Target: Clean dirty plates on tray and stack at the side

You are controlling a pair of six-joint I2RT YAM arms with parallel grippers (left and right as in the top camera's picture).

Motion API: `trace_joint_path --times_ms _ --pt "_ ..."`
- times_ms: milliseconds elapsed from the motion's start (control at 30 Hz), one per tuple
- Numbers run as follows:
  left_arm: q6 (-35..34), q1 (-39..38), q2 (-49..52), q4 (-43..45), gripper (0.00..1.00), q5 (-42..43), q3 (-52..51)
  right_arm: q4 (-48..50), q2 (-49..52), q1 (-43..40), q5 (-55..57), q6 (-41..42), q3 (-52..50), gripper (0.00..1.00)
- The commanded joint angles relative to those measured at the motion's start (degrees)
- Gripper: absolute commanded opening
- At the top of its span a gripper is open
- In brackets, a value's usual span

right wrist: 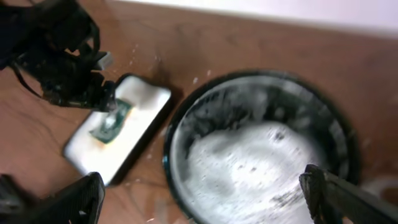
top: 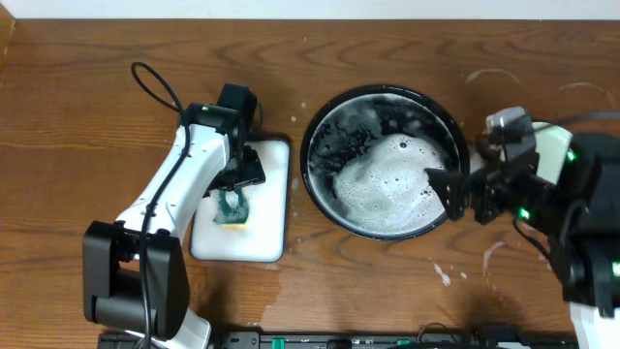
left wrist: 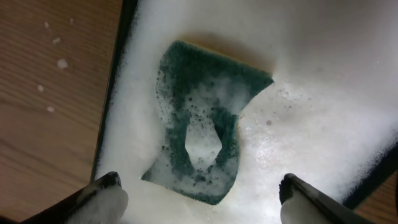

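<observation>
The black round tray (top: 312,126) sits right of centre, filled with white soap foam (top: 387,184); it also shows in the right wrist view (right wrist: 177,134). A pale plate shows partly behind my right gripper; any in the tray are hidden under the foam. My left gripper (top: 232,194) is open over the green sponge (top: 232,206), its foamy fingers (left wrist: 199,199) either side of the sponge's (left wrist: 205,118) near end without touching it. My right gripper (top: 455,194) is open and empty at the tray's right rim; in its wrist view (right wrist: 205,199) the fingers straddle the tray's near edge.
The sponge lies on a black rectangular tray (top: 271,233) covered in white foam, left of the round tray. Whitish soapy streaks (top: 441,273) mark the brown tabletop at front right and back right.
</observation>
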Motion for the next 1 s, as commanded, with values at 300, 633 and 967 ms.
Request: trace_joint_path --times_ms 300,633,967 --pt "0.15 0.07 -0.35 -0.28 0.82 -0.31 0.17 10.64 -19.32 4.09 9.38 -7.63 -20.48 0.99" --pt "0.15 0.07 -0.35 -0.28 0.82 -0.31 0.17 21.68 -32.92 4.07 10.67 -7.69 -35.67 0.99" --pt "0.15 0.07 -0.35 -0.28 0.82 -0.31 0.17 36.37 -49.46 3.98 11.28 -7.67 -54.64 0.99"
